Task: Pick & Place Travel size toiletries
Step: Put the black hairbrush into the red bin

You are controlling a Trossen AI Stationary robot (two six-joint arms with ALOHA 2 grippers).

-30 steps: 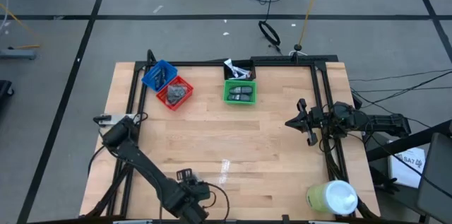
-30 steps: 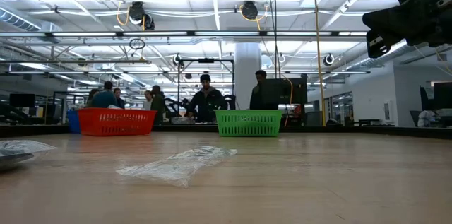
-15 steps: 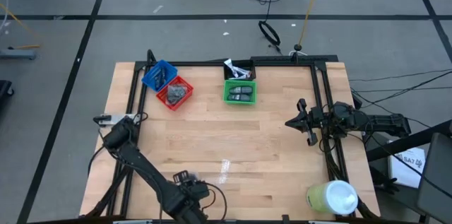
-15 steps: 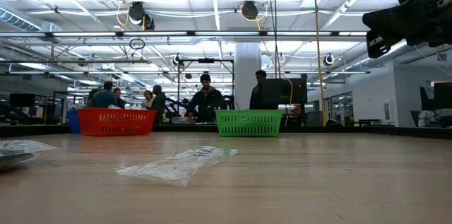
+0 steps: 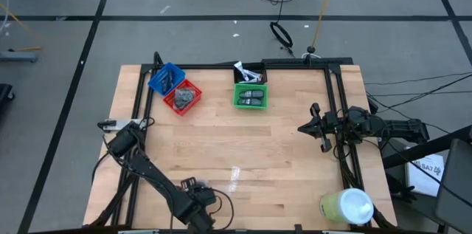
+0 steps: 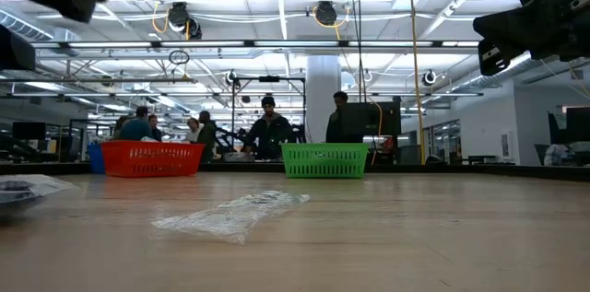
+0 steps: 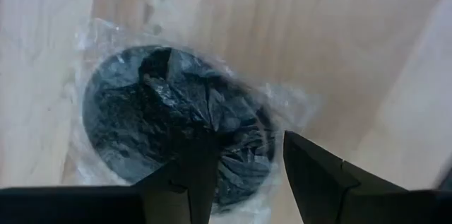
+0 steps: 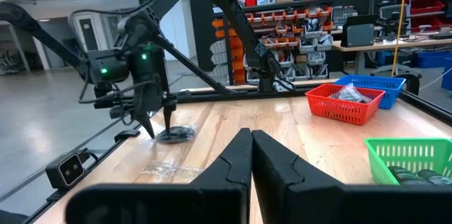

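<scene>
— Two arms on my screen. Where is the left one?

— I have the left gripper (image 7: pixel 240 174) low over the near edge of the bench (image 5: pixel 280 153), right above a dark grey round disc (image 7: pixel 169 121) sealed in a clear crinkled wrapper. From the wrist view its fingers (image 7: pixel 187 174) stand apart, one tip over the disc's edge, the other just beside it; I cannot tell whether they touch it.

— And the right?

— The right gripper (image 5: pixel 318 127) waits at the bench's right side, fingers pressed together, holding nothing.

— Where are the other toiletries?

— At the far side: a blue basket (image 5: pixel 164 78) with dark packets, a red basket (image 5: pixel 182 97) touching it with grey wrapped pieces, and a green basket (image 5: pixel 250 96) holding two dark oval pieces. White tubes (image 5: pixel 247 72) lie in a black bin just behind the green one.

— Anything else?

— A clear wrapper scrap (image 6: pixel 235 212) lies mid-bench, and a yellow-green cylinder (image 5: pixel 345 206) sits at the near right corner.
</scene>
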